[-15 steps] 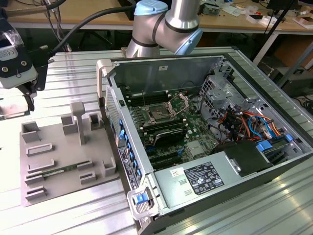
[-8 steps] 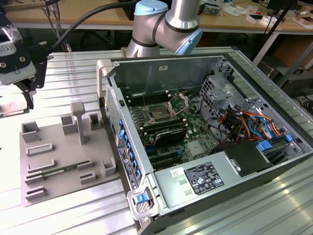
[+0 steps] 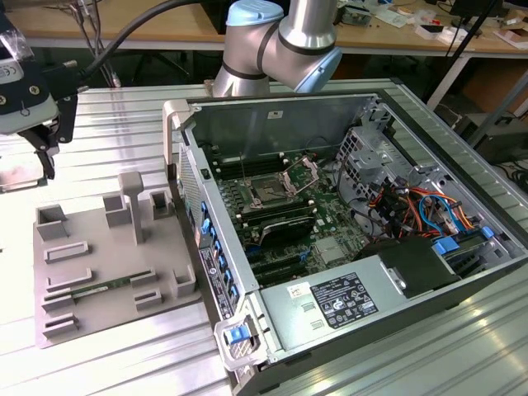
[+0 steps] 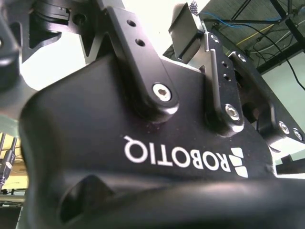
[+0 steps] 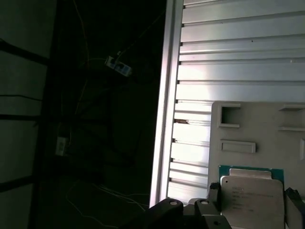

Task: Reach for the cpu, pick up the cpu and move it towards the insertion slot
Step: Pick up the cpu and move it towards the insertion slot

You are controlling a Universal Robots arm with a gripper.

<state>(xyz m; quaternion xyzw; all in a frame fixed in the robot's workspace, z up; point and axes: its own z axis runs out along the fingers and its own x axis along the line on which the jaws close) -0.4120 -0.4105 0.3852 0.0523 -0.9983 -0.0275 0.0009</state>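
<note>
Closest up, my gripper (image 5: 253, 193) brackets the chip (image 5: 248, 205) near the grey tray (image 5: 238, 126); clenched on it or released, I cannot tell.

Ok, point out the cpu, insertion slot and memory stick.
cpu (image 5: 250, 202), first wrist view, middle of its silvery top.
insertion slot (image 3: 268, 195), exterior view, dark square inside its frame.
memory stick (image 3: 101, 288), exterior view, middle of the green strip.

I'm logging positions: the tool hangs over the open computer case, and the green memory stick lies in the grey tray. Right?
No. The exterior view shows the tool at its far left, past the grey tray, not over the computer case. The memory stick does lie in the tray.
</note>
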